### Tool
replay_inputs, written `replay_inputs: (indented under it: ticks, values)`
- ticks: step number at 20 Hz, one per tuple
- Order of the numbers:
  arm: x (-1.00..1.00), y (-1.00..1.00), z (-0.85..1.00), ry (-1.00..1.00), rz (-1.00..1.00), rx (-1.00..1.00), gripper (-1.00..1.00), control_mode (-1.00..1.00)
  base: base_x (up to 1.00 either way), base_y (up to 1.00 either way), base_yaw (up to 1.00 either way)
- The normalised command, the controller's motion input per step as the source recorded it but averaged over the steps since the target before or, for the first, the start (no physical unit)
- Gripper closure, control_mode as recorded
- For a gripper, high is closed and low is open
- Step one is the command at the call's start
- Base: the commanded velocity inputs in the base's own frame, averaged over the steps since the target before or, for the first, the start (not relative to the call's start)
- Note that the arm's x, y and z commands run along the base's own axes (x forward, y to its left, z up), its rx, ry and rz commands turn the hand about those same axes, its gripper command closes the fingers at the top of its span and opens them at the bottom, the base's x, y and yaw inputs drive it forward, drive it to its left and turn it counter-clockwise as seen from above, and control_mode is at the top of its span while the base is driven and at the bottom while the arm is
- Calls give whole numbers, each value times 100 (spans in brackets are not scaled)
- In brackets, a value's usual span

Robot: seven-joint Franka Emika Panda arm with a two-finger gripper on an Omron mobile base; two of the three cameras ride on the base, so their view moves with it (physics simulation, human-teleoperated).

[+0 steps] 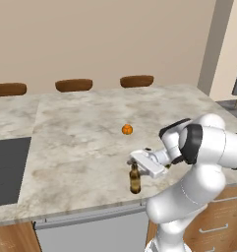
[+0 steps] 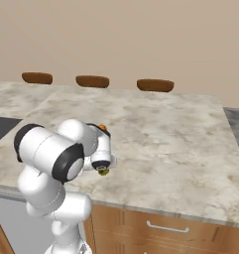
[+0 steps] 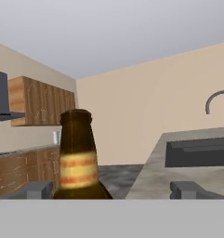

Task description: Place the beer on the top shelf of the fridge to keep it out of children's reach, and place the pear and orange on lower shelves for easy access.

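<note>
End effector (image 1: 137, 161) jaws spread fully wide, holding nothing, hand turned sideways at the beer (image 1: 134, 179). Your beer stands upright near the front edge of the counter (image 1: 80, 142), neck between the two fingertips (image 3: 35, 189) in the hand view, closer to the left one. Glass: stiff, smooth, likely slippery and breakable, top-heavy if nudged. Judge the thicker body below the neck as the safer hold. Neck band is yellow-orange striped, no readable writing. Orange (image 1: 127, 129) sits further back; pear (image 2: 103, 171) peeks under the wrist.
</note>
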Motion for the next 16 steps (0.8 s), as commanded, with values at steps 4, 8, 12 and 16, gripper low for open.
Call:
replay_inputs:
  ticks: [4, 8, 12, 16]
  values:
    - [-17, 12, -2, 0, 0, 0, -100, -100, 0, 0, 0]
    - [-29, 0, 0, 0, 0, 0, -100, -100, 0, 0, 0]
    - [-34, -8, 0, 0, 0, 0, -100, -100, 0, 0, 0]
    - [-31, -10, 0, 0, 0, 0, -100, -100, 0, 0, 0]
